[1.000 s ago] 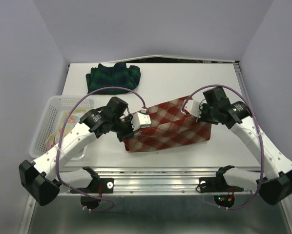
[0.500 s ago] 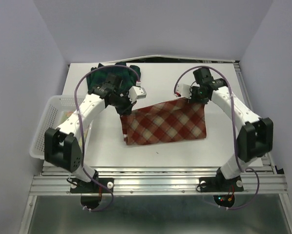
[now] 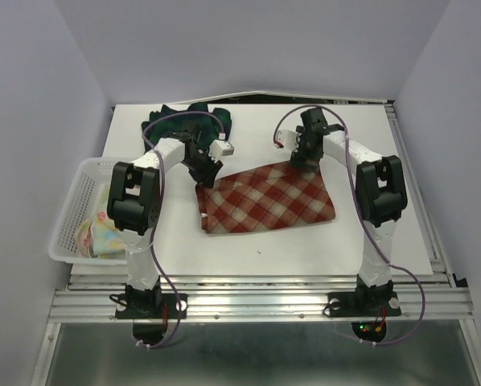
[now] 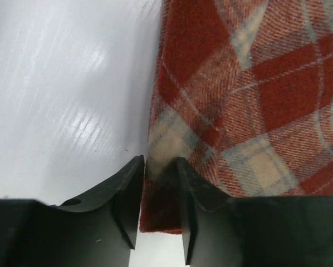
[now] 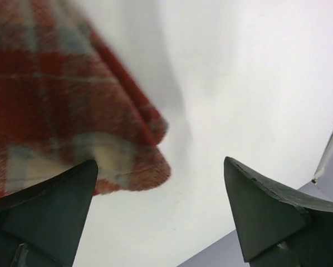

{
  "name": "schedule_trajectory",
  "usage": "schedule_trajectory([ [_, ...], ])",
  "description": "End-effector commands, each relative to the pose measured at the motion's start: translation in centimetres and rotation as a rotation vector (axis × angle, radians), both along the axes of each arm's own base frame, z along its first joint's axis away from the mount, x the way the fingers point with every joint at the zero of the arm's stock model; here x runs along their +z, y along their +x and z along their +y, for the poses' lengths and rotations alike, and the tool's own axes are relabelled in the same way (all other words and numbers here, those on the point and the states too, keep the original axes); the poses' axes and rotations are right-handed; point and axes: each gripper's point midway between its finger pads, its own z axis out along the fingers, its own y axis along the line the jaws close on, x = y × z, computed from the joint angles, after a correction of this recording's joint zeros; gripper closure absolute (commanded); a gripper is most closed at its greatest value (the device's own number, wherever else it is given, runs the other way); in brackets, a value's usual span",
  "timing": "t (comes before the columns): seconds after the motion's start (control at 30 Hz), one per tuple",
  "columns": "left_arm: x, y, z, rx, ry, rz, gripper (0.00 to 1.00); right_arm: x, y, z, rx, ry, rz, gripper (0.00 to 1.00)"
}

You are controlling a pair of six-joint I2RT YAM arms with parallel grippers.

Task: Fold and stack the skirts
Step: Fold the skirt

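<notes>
One red-and-cream plaid cloth skirt (image 3: 265, 199) lies folded mid white counter (image 3: 305, 245); left end effector (image 4: 158, 164), jaws narrowly parted, straddles far-left corner; right end effector (image 5: 160, 163) released, gaping wide beside far-right corner.

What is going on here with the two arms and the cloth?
Skirt folding is under way. The red skirt lies folded on the table. The left hand sits astride one far corner; whether it grips is unclear. The right hand stands open beside the other corner. The green skirt lies at the back, the pastel skirt in the basket.
</notes>
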Motion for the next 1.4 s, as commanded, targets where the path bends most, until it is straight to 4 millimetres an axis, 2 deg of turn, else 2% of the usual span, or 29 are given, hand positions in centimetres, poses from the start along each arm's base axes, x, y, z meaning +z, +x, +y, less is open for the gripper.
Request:
schedule_trajectory([
  [0.0,3.3,1.9,-0.3,0.043,-0.016,-0.081,0.55,5.0,4.1,0.7,-0.098,0.095,-0.185,0.00],
  [0.1,3.2,1.4,0.1,0.083,0.001,-0.064,0.54,8.9,4.7,0.4,-0.165,0.131,-0.269,0.00],
  [0.13,3.0,1.0,0.4,0.093,0.014,-0.055,0.54,9.3,3.8,0.3,-0.197,0.145,-0.245,0.00],
  [0.17,2.6,0.2,0.6,0.096,0.026,-0.036,0.54,11.3,3.4,0.3,-0.213,0.170,-0.257,0.00],
  [0.2,2.2,-0.4,0.8,0.098,0.042,-0.026,0.54,10.9,1.6,0.2,-0.254,0.180,-0.185,0.00],
  [0.27,0.9,-2.1,1.3,0.095,0.075,0.005,0.56,11.5,-0.1,0.4,-0.291,0.218,-0.125,0.00],
  [0.3,1.0,-2.8,1.3,0.097,0.078,0.008,0.58,12.2,-1.1,0.6,-0.332,0.253,-0.105,0.00],
  [0.33,0.8,-3.4,1.3,0.100,0.086,0.016,0.62,11.4,-3.3,0.7,-0.353,0.261,-0.016,0.00],
  [0.37,0.2,-4.8,1.4,0.099,0.094,0.044,0.65,11.1,-4.5,0.8,-0.379,0.271,0.027,0.00],
  [0.4,-0.1,-5.7,1.0,0.096,0.095,0.063,0.69,10.2,-6.8,0.4,-0.427,0.259,0.111,0.00],
  [0.47,-0.6,-7.3,0.5,0.080,0.101,0.089,0.77,8.8,-9.6,1.2,-0.439,0.292,0.233,0.00],
  [0.5,-1.0,-8.7,0.3,0.071,0.108,0.109,0.80,7.0,-11.8,1.0,-0.483,0.275,0.318,0.00],
  [0.57,-1.2,-11.0,-0.9,0.018,0.114,0.133,0.81,5.3,-13.8,1.0,-0.507,0.273,0.389,0.01],
  [0.6,-1.2,-11.9,-1.4,-0.005,0.114,0.143,0.81,3.4,-15.0,0.8,-0.537,0.261,0.424,0.02],
  [0.67,-1.1,-14.6,-3.3,-0.078,0.096,0.186,0.77,1.5,-15.4,0.1,-0.566,0.224,0.423,0.02],
  [0.77,0.2,-17.2,-6.0,-0.167,0.040,0.215,0.69,-1.8,-14.0,-1.3,-0.602,0.155,0.389,0.05],
  [0.83,1.2,-18.3,-7.3,-0.208,-0.015,0.233,0.63,-3.0,-12.2,-2.9,-0.635,0.109,0.338,0.08],
  [0.87,1.8,-18.3,-7.8,-0.221,-0.042,0.226,0.61,-2.9,-10.6,-2.9,-0.635,0.104,0.304,0.08],
  [0.9,2.8,-18.4,-8.3,-0.233,-0.075,0.210,0.59,-4.4,-10.0,-3.2,-0.637,0.070,0.318,0.09],
  [0.97,4.3,-18.5,-9.2,-0.251,-0.138,0.190,0.48,-5.0,-7.6,-3.9,-0.634,0.041,0.265,0.10],
  [1.0,5.7,-18.3,-9.7,-0.259,-0.184,0.149,0.45,-5.2,-5.3,-3.9,-0.629,0.034,0.218,0.10],
  [1.03,7.3,-18.2,-9.9,-0.266,-0.219,0.102,0.44,-5.3,-4.2,-3.8,-0.624,0.034,0.199,0.10],
  [1.07,8.2,-18.1,-10.1,-0.269,-0.244,0.068,0.43,-4.2,-1.8,-3.2,-0.607,0.067,0.152,0.10],
  [1.1,9.1,-17.8,-10.2,-0.258,-0.263,0.041,0.40,-5.2,-0.8,-3.0,-0.587,0.061,0.148,0.11],
  [1.17,10.9,-16.7,-10.5,-0.234,-0.316,-0.043,0.36,-5.0,1.0,-2.0,-0.529,0.100,0.132,0.10],
  [1.2,11.9,-16.7,-10.3,-0.221,-0.341,-0.080,0.33,-4.5,3.0,-1.5,-0.506,0.135,0.062,0.10],
  [1.27,13.3,-14.7,-9.8,-0.133,-0.389,-0.143,0.31,-4.0,4.1,-0.2,-0.395,0.161,0.034,0.09],
  [1.33,13.5,-13.8,-8.9,-0.064,-0.415,-0.165,0.31,-3.7,5.5,1.6,-0.267,0.179,-0.043,0.08],
  [1.37,13.5,-12.4,-8.1,0.011,-0.434,-0.182,0.31,-2.9,5.7,2.3,-0.230,0.187,-0.065,0.07],
])
